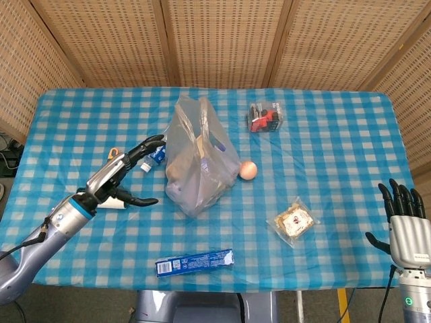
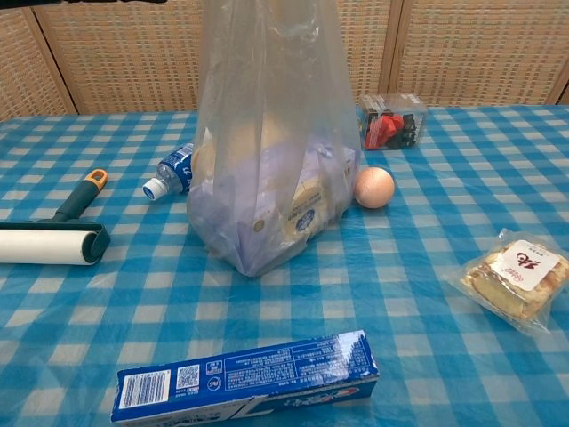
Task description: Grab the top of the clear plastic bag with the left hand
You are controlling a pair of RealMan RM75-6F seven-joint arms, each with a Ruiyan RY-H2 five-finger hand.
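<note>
The clear plastic bag [image 1: 199, 161] stands upright in the middle of the table with several packaged items inside. Its loose top [image 1: 190, 105] rises high and is cut off by the upper edge of the chest view, where the bag [image 2: 267, 151] fills the centre. My left hand [image 1: 125, 172] hovers open just left of the bag with fingers spread toward it, not touching it. It holds nothing. My right hand [image 1: 407, 226] is open, fingers up, off the table's near right corner.
A lint roller [image 2: 50, 244] lies left, partly under my left arm in the head view. A small water bottle [image 1: 155, 151] lies beside the bag. Also here: a peach-coloured ball [image 1: 248, 169], a clear box of red items [image 1: 265, 116], a snack packet [image 1: 294, 221], a blue toothpaste box [image 1: 194, 262].
</note>
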